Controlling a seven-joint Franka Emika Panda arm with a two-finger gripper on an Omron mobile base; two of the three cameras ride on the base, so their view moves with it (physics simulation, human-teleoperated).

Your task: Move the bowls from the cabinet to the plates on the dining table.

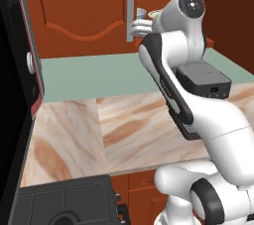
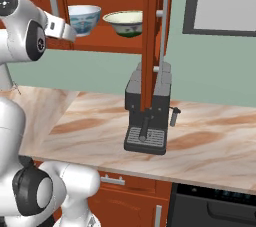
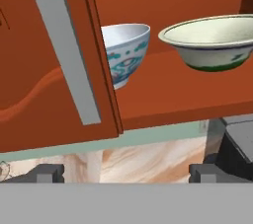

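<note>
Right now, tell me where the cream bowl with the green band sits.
The cream bowl sits on the open cabinet's shelf, right of the pale patterned bowl, above the coffee machine.

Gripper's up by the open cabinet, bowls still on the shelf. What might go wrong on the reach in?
1. The closed left door partly covers the blue-patterned bowl; the open gripper may clip the door edge.
2. Both bowls sit midway back on the shelf; a pull past the edge could tip the cream bowl onto the coffee machine below.

Pale green wall [image 1: 99, 73] behind a beige marble-look worktop [image 1: 134, 130] with brown veins. Black coffee machine [image 2: 147, 116] on it. Red-brown lower drawers [image 2: 130, 191], grey handles. Dark-framed pale panel [image 2: 225, 1] on wall.
</note>
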